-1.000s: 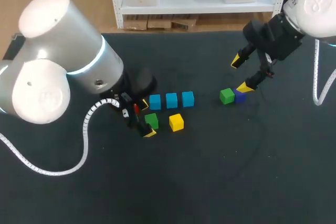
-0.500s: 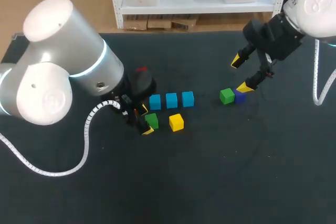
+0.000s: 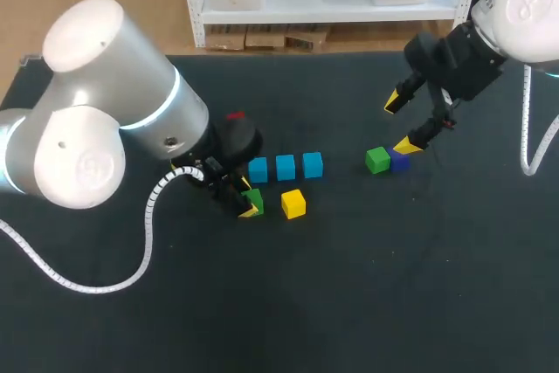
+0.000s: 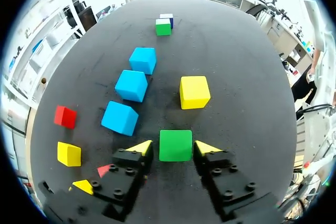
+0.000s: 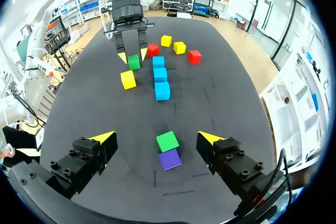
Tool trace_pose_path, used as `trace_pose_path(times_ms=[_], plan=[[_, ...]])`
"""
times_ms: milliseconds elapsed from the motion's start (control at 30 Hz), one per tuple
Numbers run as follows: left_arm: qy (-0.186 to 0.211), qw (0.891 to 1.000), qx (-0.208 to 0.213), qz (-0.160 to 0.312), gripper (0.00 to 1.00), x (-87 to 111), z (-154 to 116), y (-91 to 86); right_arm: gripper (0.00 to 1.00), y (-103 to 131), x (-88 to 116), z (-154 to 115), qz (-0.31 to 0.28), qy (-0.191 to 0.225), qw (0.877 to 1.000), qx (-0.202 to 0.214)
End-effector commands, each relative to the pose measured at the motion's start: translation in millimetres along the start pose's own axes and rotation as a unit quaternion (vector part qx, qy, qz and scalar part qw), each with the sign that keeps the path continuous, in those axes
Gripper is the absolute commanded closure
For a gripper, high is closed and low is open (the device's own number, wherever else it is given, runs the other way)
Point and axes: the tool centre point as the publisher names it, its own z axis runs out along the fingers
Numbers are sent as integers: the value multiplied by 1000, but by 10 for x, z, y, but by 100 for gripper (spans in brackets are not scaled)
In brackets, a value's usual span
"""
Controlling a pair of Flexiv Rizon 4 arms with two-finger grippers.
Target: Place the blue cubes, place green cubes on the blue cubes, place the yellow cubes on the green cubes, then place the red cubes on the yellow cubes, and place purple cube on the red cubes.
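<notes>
The green cube (image 4: pixel 175 145) sits flat on the table (image 3: pixel 349 286), right between the fingers of the left gripper (image 4: pixel 173 147), which is down at table level. The pincer is open. There's a thin gap on each side of the cube, so neither yellow tip actually touches it.

Just ahead of the green cube and off to one side is a yellow cube (image 4: pixel 194 92), near it but not touching. On the other side runs the row of three blue cubes (image 4: pixel 131 85), lined up with small gaps between them and nothing stacked on top. The nearest blue one is close to one of the left gripper's fingers.

Past the blue row, on the side away from the yellow cube, there's a red cube (image 4: pixel 65 116) and a second yellow cube (image 4: pixel 69 154), a little apart from each other. A second red cube (image 4: pixel 105 170) and a third yellow cube (image 4: pixel 83 185) poke out from behind the gripper's finger, mostly hidden.

Well beyond the far end of the blue row, the second green cube (image 3: pixel 377 160) and the purple cube (image 3: pixel 399 162) sit side by side. They're touching or nearly so, I can't tell which. The right gripper (image 3: pixel 400 124) hangs above those two with its fingers spread wide and nothing in them.
</notes>
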Motion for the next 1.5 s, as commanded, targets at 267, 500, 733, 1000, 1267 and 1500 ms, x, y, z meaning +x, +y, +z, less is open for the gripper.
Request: trace_pose_path(times_ms=[267, 500, 733, 1000, 1267, 1500], plan=[[-4, 1000, 2, 1, 100, -2, -164, -12, 0, -4, 3, 2, 0, -1, 1000, 0], [9, 1000, -7, 29, 100, -136, -463, 76, 0, -4, 3, 2, 0, -1, 1000, 0], [14, 998, -7, 57, 100, -272, -555, 283, 0, -4, 3, 2, 0, -1, 1000, 0], [9, 996, 4, 88, 100, -467, -470, 477, 0, -4, 3, 2, 0, -1, 1000, 0], [-2, 994, 13, 107, 100, -581, -298, 638, 0, -4, 3, 2, 0, -1, 1000, 0], [-10, 993, 18, 114, 100, -618, -209, 660, 0, -4, 3, 2, 0, -1, 1000, 0]])
